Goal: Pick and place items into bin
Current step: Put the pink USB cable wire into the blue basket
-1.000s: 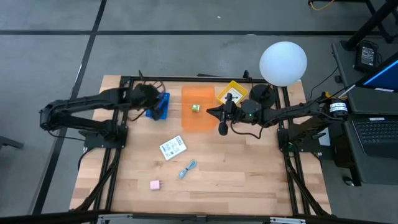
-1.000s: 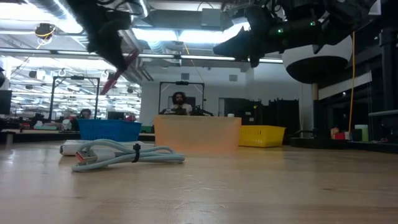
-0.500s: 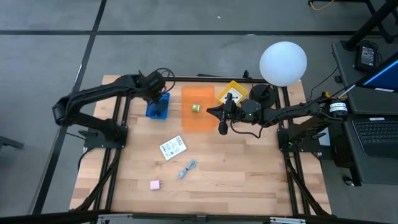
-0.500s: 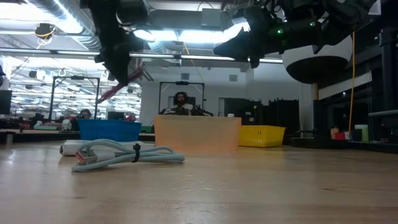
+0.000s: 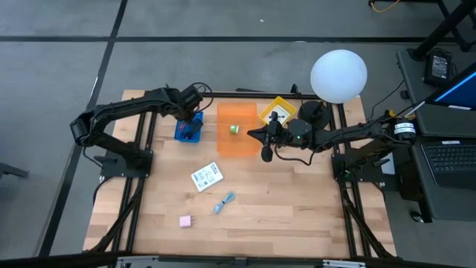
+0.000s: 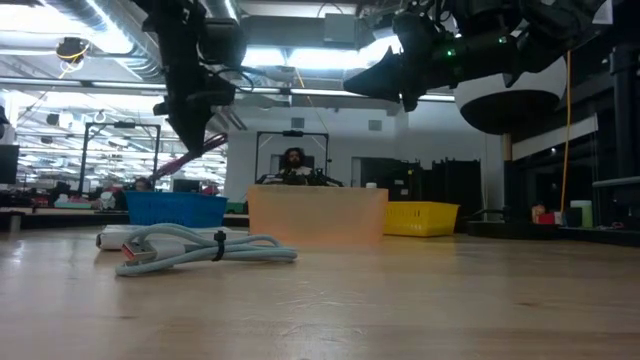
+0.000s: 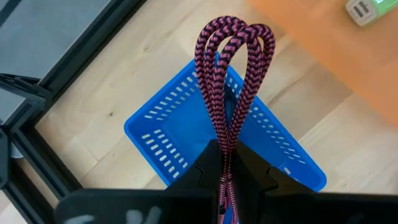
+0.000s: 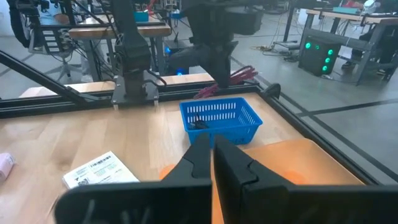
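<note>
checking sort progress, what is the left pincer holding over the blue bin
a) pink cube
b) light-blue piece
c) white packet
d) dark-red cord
d: the left pincer is shut on the looped dark-red cord, hanging above the blue bin; the pink cube and white packet lie on the table.

A light wooden desk (image 5: 282,208) stands on grey floor (image 5: 59,45) crossed by dark lines. Top right, a white globe lamp (image 5: 338,74); far right, a laptop (image 5: 450,160). Ceiling strip lights (image 6: 300,55) glow over distant workbenches (image 6: 60,205).
</note>
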Robot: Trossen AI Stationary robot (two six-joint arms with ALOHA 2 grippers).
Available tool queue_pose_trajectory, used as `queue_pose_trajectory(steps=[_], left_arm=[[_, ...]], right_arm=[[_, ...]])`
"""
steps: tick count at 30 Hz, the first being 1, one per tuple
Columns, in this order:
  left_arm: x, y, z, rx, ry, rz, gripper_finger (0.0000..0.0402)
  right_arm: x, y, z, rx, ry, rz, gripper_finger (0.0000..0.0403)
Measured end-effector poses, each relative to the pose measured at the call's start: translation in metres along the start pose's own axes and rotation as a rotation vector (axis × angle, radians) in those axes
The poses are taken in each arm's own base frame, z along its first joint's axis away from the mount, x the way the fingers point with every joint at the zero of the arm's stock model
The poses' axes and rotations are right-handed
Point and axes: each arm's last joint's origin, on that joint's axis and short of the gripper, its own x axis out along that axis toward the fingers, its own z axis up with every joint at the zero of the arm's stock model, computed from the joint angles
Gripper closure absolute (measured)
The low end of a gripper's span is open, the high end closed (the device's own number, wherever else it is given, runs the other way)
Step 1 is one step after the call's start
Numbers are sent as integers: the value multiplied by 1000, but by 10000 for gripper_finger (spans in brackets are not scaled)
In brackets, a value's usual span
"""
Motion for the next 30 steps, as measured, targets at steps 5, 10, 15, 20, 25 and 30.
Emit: queue_pose_trajectory(steps=[5,10,15,20,25,30], left_arm=[[7,-2,1,-11,26,6,389],[15,-4,3,-18,59,-2,389],[22,-7,3,-14,92,-29,389],[29,-9,4,-8,120,-20,387],[37,-10,4,-1,153,-10,383],[40,-10,5,-1,163,-6,381]], right_arm=[[0,0,0,2,0,0,401],[0,0,0,2,0,0,401],[0,0,0,2,0,0,401],[0,0,0,3,0,0,401],[0,0,0,3,0,1,401],[0,0,0,8,0,1,401]])
